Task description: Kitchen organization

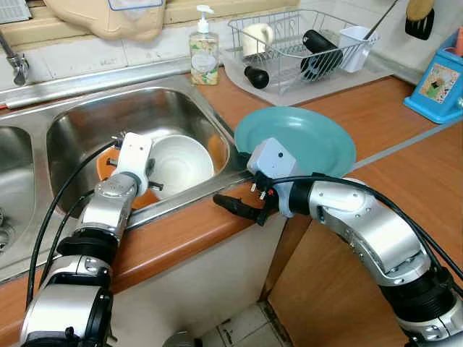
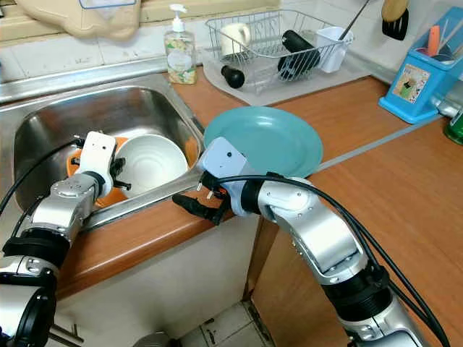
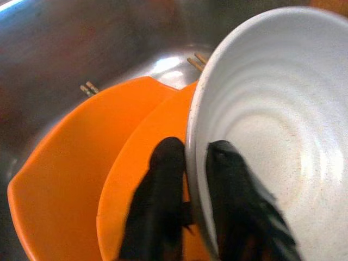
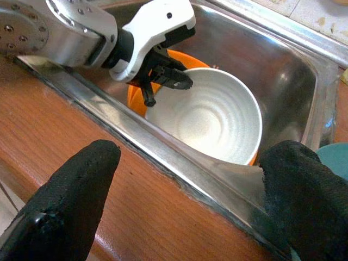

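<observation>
The left gripper (image 3: 187,185) pinched the rim of the white bowl (image 1: 181,165), not yet lifted from the orange dishes (image 3: 81,163) beneath it in the sink (image 1: 87,119). Nearby, the right gripper (image 4: 185,185) hovered spread wide, empty, over the counter edge (image 4: 136,217); the dish rack (image 1: 296,43) waited beyond.

No text, brand or number could be read anywhere; the soap bottle (image 1: 204,52) by the sink bore a patterned label too small to make out; the blue holder (image 1: 438,84) carried a picture, its lettering illegible.
</observation>
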Controlling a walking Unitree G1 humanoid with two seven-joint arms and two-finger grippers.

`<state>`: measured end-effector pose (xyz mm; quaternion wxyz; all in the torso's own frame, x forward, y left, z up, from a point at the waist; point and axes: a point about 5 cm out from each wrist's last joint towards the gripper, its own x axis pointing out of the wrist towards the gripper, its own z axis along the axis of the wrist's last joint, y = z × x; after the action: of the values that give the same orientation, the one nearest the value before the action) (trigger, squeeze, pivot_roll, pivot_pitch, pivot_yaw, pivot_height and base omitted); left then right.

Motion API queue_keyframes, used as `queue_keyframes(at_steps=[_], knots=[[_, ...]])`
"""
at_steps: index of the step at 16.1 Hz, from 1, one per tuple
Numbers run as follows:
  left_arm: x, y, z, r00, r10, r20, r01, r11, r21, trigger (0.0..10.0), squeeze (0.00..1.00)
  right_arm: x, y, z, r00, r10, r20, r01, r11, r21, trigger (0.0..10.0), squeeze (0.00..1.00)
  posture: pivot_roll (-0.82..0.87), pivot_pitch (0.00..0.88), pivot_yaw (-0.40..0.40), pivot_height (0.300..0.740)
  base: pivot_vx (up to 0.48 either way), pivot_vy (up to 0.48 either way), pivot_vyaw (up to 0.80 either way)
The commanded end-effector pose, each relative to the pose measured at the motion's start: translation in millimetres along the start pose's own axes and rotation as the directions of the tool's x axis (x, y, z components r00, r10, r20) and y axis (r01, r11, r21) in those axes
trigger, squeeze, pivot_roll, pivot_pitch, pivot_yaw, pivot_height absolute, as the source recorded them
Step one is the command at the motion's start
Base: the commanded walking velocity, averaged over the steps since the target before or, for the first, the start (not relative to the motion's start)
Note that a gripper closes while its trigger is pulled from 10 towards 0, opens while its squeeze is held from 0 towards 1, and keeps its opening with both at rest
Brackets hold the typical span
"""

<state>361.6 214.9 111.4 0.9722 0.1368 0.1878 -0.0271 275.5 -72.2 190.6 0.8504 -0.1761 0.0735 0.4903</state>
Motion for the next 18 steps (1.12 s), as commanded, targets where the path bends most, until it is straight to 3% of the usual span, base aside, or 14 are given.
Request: queue_keyframes(at_steps=[1,3,6,9,12,13,14,15,17,18], knots=[[1.5,0.2,7.3,1.0,-0.003,0.015,0.003,1.0,0.019,10.0,1.0,-0.9,1.2,-2.4,1.0,0.001,-0.019,-0.001,1.0,0.003,10.0,1.0,-0.03,0.0,0.051,0.74,0.0,0.0,0.0],[0.3,5.7,9.8,0.998,0.033,0.049,-0.033,0.999,0.006,10.0,1.0,-2.3,-2.3,-3.4,0.999,-0.028,-0.021,0.028,0.999,0.018,10.0,1.0,-0.03,0.0,0.052,0.74,0.0,0.0,0.0],[-2.8,11.8,13.5,0.993,0.059,0.105,-0.06,0.998,0.004,10.0,1.0,-6.5,-21.2,-1.3,0.988,-0.154,-0.001,0.154,0.985,0.08,10.0,1.0,-0.03,0.0,0.048,0.74,0.0,0.0,0.0],[-10.5,18.9,13.4,0.981,0.069,0.182,-0.074,0.997,0.017,10.0,1.0,-19.9,-58.9,-8.3,0.932,-0.362,-0.03,0.36,0.909,0.21,10.0,1.0,-0.03,0.0,0.038,0.74,0.0,0.0,0.0],[-17.5,18.7,16.4,0.965,0.051,0.257,-0.046,0.999,-0.025,10.0,1.0,-33.6,-87.4,-17.3,0.851,-0.519,-0.08,0.515,0.796,0.318,10.0,1.0,-0.02,0.0,0.027,0.74,0.0,0.0,0.0],[-22.1,16.0,19.1,0.953,0.021,0.301,-0.013,0.999,-0.029,10.0,1.0,-41.8,-102.1,-23.1,0.792,-0.599,-0.122,0.596,0.712,0.372,10.0,1.0,-0.02,0.0,0.025,0.74,0.0,0.0,0.0],[-29.6,7.5,20.5,0.936,-0.054,0.347,0.069,0.997,-0.032,10.0,1.0,-52.6,-118.4,-32.4,0.726,-0.66,-0.193,0.664,0.598,0.45,10.0,1.0,-0.02,0.0,0.018,0.74,0.0,0.0,0.0],[-36.2,-0.7,20.1,0.921,-0.123,0.369,0.145,0.989,-0.031,10.0,1.0,-59.0,-126.3,-39.0,0.699,-0.674,-0.239,0.684,0.532,0.5,10.0,1.0,-0.02,0.0,0.015,0.74,0.0,0.0,0.0],[-42.9,-9.1,19.3,0.904,-0.194,0.381,0.218,0.976,-0.02,10.0,1.0,-62.9,-130.1,-43.5,0.681,-0.682,-0.268,0.698,0.494,0.518,10.0,1.0,-0.01,0.0,0.014,0.74,0.0,0.0,0.0],[-54.6,-21.1,19.3,0.867,-0.297,0.399,0.324,0.946,0.002,10.0,0.14,-68.2,-134.5,-50.3,0.645,-0.699,-0.308,0.728,0.439,0.527,10.0,0.0,-0.01,0.0,0.011,0.74,0.0,0.0,0.0]])
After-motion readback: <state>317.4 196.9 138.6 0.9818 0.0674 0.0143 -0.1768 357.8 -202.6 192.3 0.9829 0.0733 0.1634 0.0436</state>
